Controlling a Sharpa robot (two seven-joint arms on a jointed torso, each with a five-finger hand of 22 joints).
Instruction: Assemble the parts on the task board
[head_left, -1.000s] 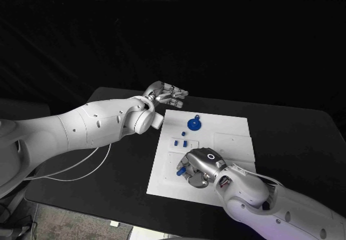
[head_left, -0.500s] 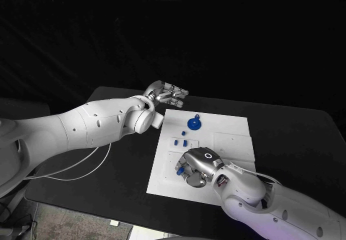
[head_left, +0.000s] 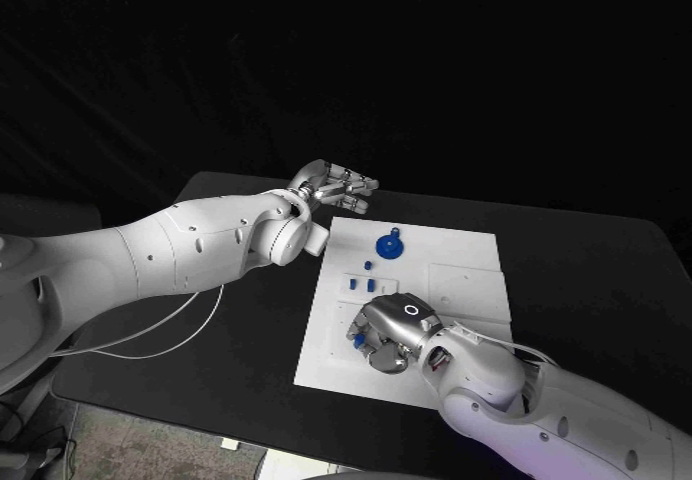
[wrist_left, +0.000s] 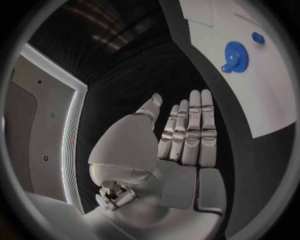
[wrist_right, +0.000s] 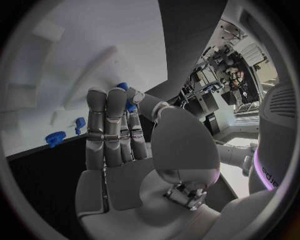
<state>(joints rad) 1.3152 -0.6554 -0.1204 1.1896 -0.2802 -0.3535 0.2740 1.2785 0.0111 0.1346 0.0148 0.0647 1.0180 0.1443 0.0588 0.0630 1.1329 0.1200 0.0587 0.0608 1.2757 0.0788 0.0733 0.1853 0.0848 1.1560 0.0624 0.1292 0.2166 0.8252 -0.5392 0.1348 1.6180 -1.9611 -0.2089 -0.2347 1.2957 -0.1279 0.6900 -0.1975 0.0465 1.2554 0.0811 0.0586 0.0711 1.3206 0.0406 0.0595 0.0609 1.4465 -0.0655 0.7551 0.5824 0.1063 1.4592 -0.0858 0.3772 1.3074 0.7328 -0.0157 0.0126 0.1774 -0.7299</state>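
The white task board (head_left: 459, 262) lies in the middle of the black table. A blue gear (head_left: 389, 247) stands on its far part, with small blue parts (head_left: 369, 287) just nearer. My right hand (head_left: 392, 332) hovers low over the board's near left area and pinches a small blue part (head_left: 358, 341) between thumb and fingertips. In the right wrist view that part (wrist_right: 124, 89) peeks out behind the fingers (wrist_right: 106, 125). My left hand (head_left: 335, 187) hangs off the board's far left corner, fingers straight and apart, holding nothing. The left wrist view shows the same flat hand (wrist_left: 184, 135) and the gear (wrist_left: 236, 56).
The blue gear and one small blue part (wrist_right: 55, 137) sit on the board near its edge in the right wrist view. A pale cable (head_left: 159, 335) loops on the table under my left arm. The board's right half (head_left: 469, 285) has bare recessed panels.
My right hand has shifted slightly to the left over the board with the blue part in its fingers. The left hand has stayed put.
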